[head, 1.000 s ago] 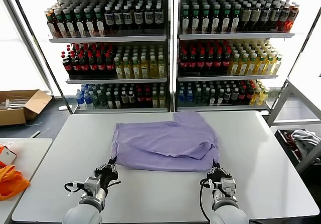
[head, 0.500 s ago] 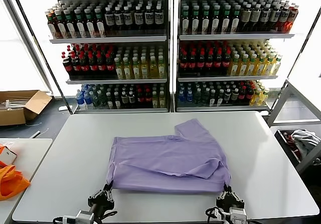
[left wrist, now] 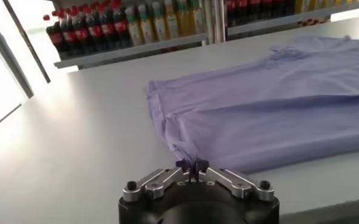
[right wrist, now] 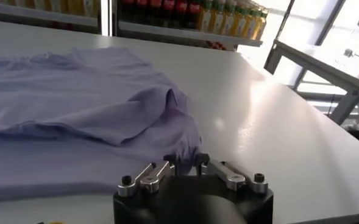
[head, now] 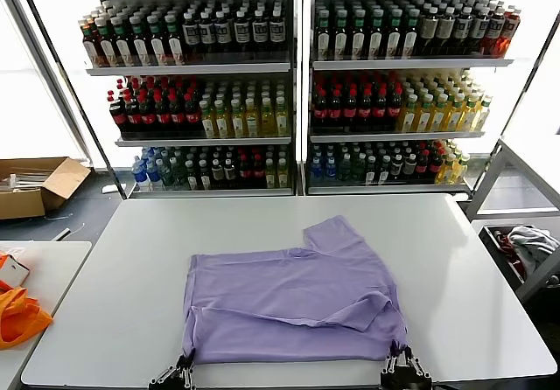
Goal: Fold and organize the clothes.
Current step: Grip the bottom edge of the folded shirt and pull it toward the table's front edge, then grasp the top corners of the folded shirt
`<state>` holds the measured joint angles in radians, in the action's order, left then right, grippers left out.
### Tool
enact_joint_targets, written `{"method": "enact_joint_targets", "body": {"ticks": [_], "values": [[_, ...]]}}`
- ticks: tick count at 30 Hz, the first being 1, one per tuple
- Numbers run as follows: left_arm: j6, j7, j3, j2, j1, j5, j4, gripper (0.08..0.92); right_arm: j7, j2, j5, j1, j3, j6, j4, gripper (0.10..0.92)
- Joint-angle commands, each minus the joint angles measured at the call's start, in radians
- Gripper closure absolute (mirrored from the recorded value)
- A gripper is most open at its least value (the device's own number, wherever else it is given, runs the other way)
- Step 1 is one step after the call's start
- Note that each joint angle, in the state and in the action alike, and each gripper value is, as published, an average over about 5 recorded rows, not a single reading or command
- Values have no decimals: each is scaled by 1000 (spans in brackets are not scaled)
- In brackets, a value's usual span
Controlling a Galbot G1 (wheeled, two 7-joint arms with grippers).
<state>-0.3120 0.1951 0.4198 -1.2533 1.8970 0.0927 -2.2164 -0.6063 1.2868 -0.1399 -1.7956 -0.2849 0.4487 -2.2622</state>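
Observation:
The lavender t-shirt [head: 293, 302] lies flattened on the white table [head: 131, 259], with one sleeve [head: 337, 233] pointing to the far side. Its print is hidden. My left gripper [head: 179, 374] is at the table's near edge, shut on the shirt's near left corner; the left wrist view shows its tips [left wrist: 191, 165] pinching the fabric [left wrist: 270, 115]. My right gripper [head: 402, 371] is at the near edge too, opening at the shirt's near right corner. In the right wrist view, bunched fabric [right wrist: 75, 109] sits between its fingertips [right wrist: 184, 162].
Shelves of bottles [head: 289, 84] stand behind the table. A cardboard box [head: 35, 184] lies on the floor at left. An orange fabric item [head: 17, 316] rests on a side table at left. A bin with clothes [head: 525, 246] stands at right.
Both grippers have drawn back toward the table's near edge, each at a shirt corner. The shirt has slid nearer and lies flatter.

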Motion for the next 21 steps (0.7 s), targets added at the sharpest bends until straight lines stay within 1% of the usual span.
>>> {"method": "enact_joint_targets", "body": {"ticks": [1, 6, 13, 16, 21], "values": [[20, 8, -4, -10, 59, -15, -49, 780, 8, -3, 31, -27, -10, -6, -25, 585], [25, 13, -7, -22, 24, -28, -76, 642, 42, -1, 45, 32, -39, 8, 0, 438], [-13, 9, 7, -23, -100, -5, -49, 434, 98, 1, 43, 155, -89, 51, 87, 247], [-38, 6, 10, -21, -162, 14, -36, 347, 109, 1, 28, 211, -110, 78, 118, 210], [-73, -6, 5, -9, -246, 36, -9, 219, 111, -7, -5, 336, -111, 126, 179, 203]]}}
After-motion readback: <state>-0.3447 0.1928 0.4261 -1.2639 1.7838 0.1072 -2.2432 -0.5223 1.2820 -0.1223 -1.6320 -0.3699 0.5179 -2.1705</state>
